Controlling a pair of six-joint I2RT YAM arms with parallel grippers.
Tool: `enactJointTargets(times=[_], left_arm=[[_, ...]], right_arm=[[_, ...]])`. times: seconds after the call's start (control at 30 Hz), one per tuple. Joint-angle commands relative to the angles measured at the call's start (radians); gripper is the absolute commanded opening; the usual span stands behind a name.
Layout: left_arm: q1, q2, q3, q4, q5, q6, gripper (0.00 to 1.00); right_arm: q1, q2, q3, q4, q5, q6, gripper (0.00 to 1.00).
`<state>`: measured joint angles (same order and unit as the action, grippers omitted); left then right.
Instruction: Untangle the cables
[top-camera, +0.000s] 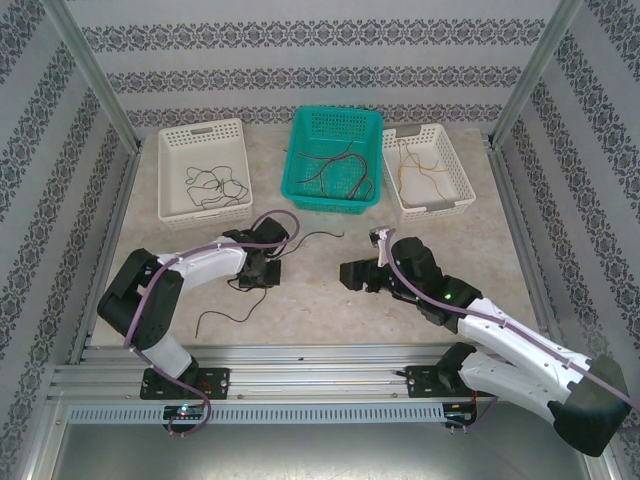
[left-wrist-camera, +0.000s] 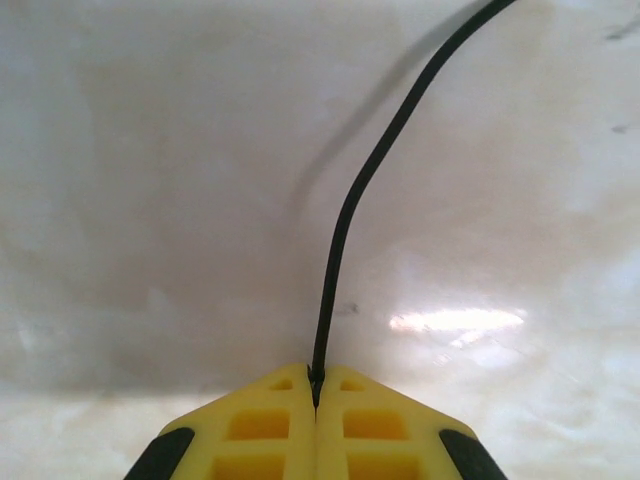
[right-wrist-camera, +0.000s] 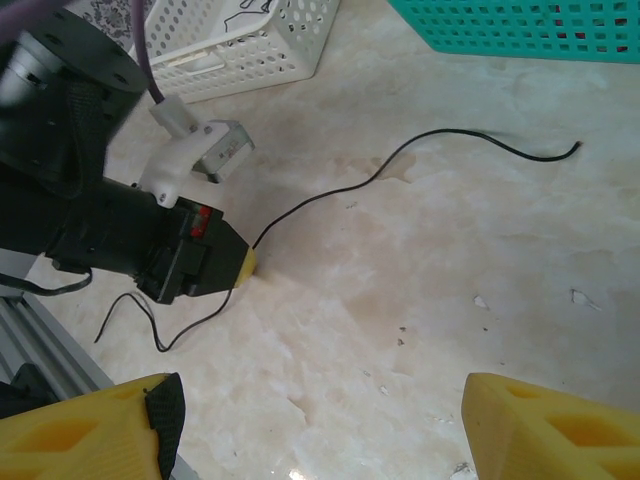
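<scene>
Your left end effector (left-wrist-camera: 316, 385) pinches the black cable (left-wrist-camera: 345, 215), whose far end is cut off ahead in its wrist view. Your right end effector (right-wrist-camera: 318, 400) is spread. Beyond them, the left white basket (top-camera: 163, 175) holds black cables (top-camera: 215, 185), the teal basket (top-camera: 338, 113) red cables (top-camera: 340, 170), and the right white basket (top-camera: 460, 175) tan cables (top-camera: 420, 172).

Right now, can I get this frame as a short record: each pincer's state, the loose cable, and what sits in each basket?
left pincer: shut on black cable, which trails across the table
right pincer: open, holding nothing
left white basket: black cables
teal basket: mainly red cables
right white basket: yellow-tan cables
</scene>
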<state>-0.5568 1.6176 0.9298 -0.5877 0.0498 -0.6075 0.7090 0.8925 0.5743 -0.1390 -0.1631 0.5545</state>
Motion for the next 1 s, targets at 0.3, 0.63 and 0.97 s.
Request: enactJointTargets(times=[0.3, 0.63, 0.97], left_arm=[[0.048, -0.351, 0.408, -0.321, -0.096, 0.142, 0.00], [0.376, -0.296, 0.712, -0.290, -0.014, 0.204, 0.00], [0.531, -0.140, 0.845, -0.045, -0.024, 0.157, 0.00]], right_arm=[[-0.006, -0.021, -0.016, -0.002, 0.019, 0.026, 0.74], [-0.005, -0.014, 0.007, -0.004, 0.005, 0.032, 0.73], [-0.002, 0.027, 0.026, 0.004, -0.004, 0.030, 0.73]])
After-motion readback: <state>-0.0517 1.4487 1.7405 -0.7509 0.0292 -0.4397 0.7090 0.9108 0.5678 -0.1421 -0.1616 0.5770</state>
